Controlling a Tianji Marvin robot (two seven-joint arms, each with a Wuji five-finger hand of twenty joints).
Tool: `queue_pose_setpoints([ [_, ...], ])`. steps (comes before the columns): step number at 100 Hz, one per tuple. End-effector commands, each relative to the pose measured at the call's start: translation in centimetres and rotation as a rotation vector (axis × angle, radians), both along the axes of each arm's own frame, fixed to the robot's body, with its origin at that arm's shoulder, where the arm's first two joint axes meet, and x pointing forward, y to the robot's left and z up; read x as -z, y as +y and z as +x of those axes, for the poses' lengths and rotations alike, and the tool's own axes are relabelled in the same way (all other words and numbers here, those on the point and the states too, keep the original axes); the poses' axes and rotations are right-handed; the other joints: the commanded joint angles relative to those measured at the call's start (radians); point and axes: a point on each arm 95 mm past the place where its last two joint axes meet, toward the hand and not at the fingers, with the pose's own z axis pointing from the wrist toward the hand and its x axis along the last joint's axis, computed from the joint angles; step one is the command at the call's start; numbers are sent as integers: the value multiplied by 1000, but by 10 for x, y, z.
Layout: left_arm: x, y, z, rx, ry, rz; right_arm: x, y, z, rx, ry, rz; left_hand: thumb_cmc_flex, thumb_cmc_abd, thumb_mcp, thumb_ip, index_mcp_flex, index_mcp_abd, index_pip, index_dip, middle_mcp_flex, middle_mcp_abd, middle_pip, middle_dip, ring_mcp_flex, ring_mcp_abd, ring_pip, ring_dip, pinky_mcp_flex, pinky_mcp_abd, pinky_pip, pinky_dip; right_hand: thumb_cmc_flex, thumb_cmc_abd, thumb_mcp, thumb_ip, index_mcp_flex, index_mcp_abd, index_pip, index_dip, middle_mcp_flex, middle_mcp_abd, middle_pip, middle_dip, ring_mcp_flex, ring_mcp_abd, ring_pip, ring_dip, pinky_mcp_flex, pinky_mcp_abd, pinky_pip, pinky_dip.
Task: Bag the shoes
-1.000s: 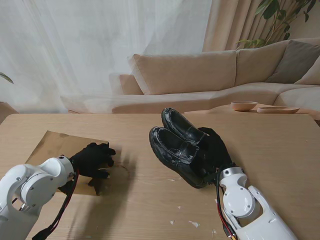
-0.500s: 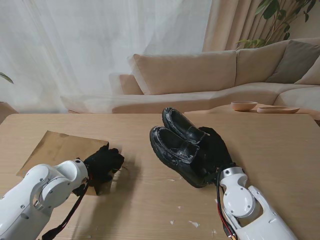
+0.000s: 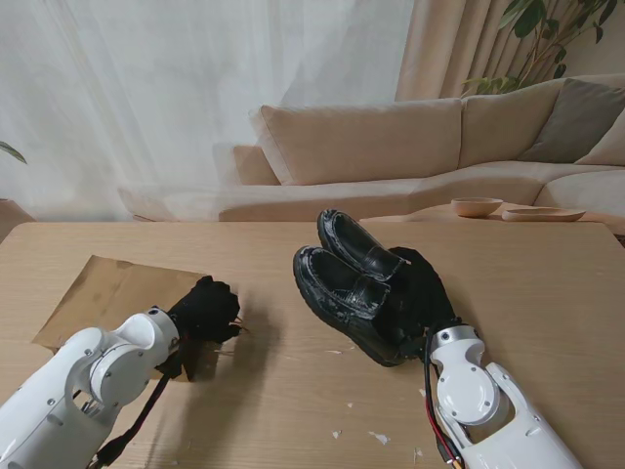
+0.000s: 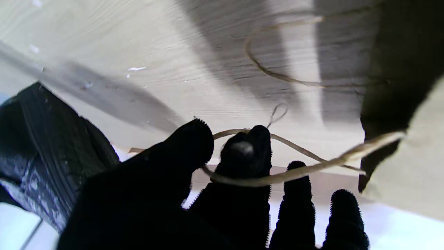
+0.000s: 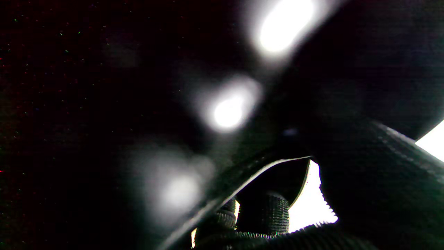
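no readable text, labels, brands or numbers anywhere

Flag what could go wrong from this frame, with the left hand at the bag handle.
The left hand is still part open around only the thin twine handle of the flat paper bag; it may slip or tear without opening the bag. The right hand grips both shoes at the heels, so one could drop when lifted.

Left robot hand (image 3: 205, 311): fingers (image 4: 248, 149) curled, part open around a cord, forearm angled inward. Right robot hand (image 3: 415, 288): extended forward, fingers wrapped around footwear, wrist low.
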Motion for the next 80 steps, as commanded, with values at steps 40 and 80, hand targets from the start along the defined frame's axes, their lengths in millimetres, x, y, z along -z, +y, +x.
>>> queue_pose_setpoints([
  [40,-2,-3,-8,22,46,46,-13,8,4,-17,-37,29,444,-106,10,64,-236,-3,-212,-314,-40,-22,-114,191,-36,-31,-44,42,-25,-5,11,12,30,76,129,20,113,-185,99,83,42,-42,56,25,4,-35,14,13,8,-22,19,8],
  [80,-7,0,-9,43,52,114,-13,7,3,-21,-33,21,449,-73,252,-12,-473,-67,11,-112,-250,-96,75,4,-43,-78,-104,28,-17,-20,-8,2,35,78,129,20,111,-177,102,86,46,-39,57,25,5,-35,17,15,10,-21,19,8],
])
